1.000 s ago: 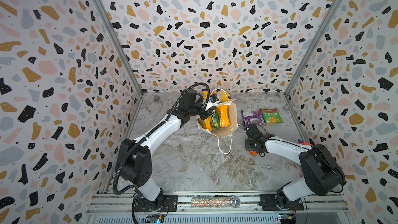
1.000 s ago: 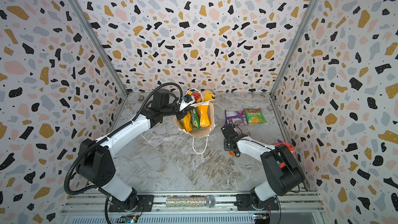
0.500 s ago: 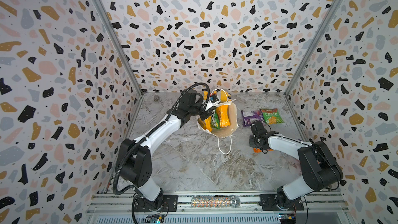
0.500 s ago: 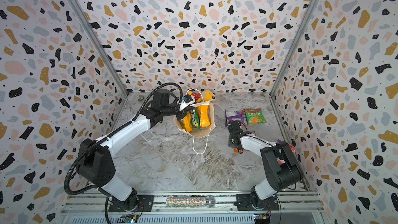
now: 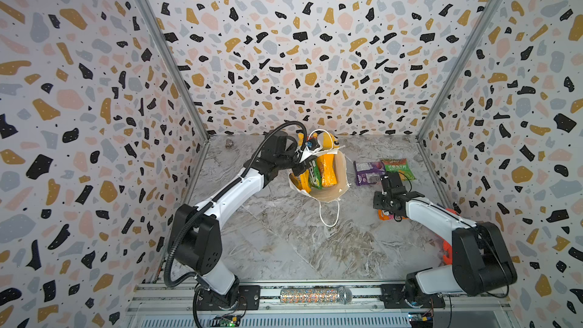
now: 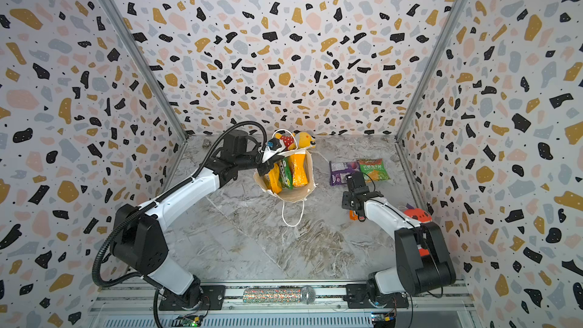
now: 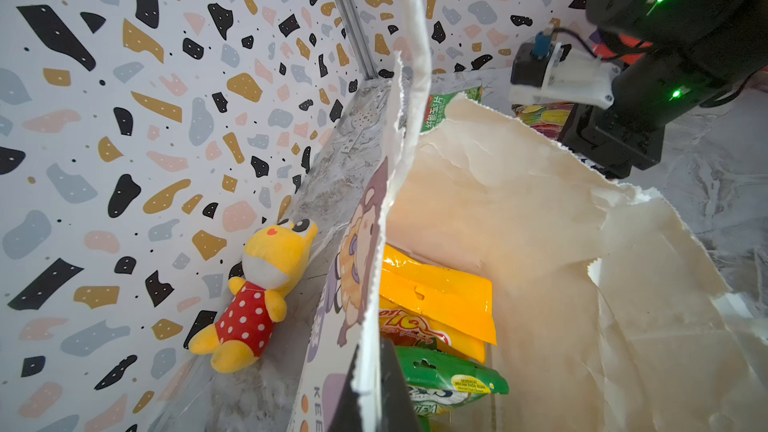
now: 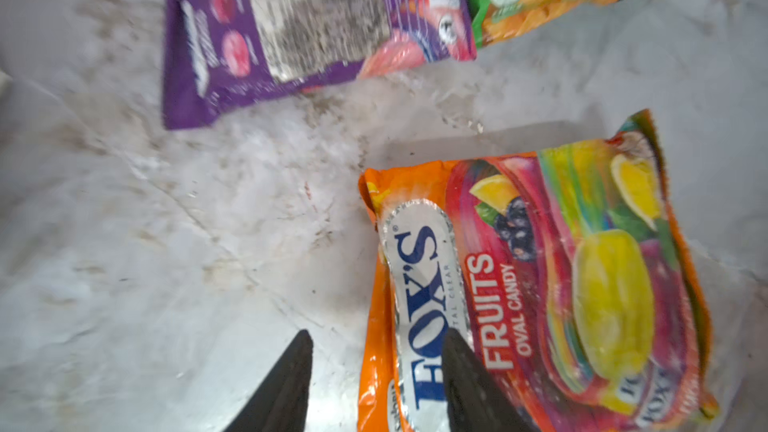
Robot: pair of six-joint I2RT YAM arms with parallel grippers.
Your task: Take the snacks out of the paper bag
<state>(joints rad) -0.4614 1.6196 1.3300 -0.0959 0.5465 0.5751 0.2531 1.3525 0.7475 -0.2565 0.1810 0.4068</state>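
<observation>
- The left gripper [image 7: 370, 392] was clamped on the rim of the white paper carrier bag [image 7: 519, 222], with the paper wall pinched between its 2 dark fingers.
- The bag, printed with a cartoon girl, stood toward the back of the grey marble tabletop [image 5: 284, 241]. Its mouth was open upward, and 1 white cord handle [image 5: 328, 216] trailed onto the table in front.
- 3 snacks showed inside the bag: 1 green glossy packet [image 5: 314, 176] between 2 orange-yellow glossy packets [image 5: 326, 168].
- The right gripper [image 8: 378, 338] had its jaws apart and gripped nothing. It hung over the edge of the orange FOX'S fruit candy packet [image 8: 540, 284], which lay flat on the table.
- Beyond it, right of the bag, the purple flat packet [image 5: 367, 171] and the green-and-orange flat packet [image 5: 394, 165] lay side by side, touching.
- The yellow plush toy in a red dotted dress [image 7: 257, 297] lay against the back wall, just behind the bag.
</observation>
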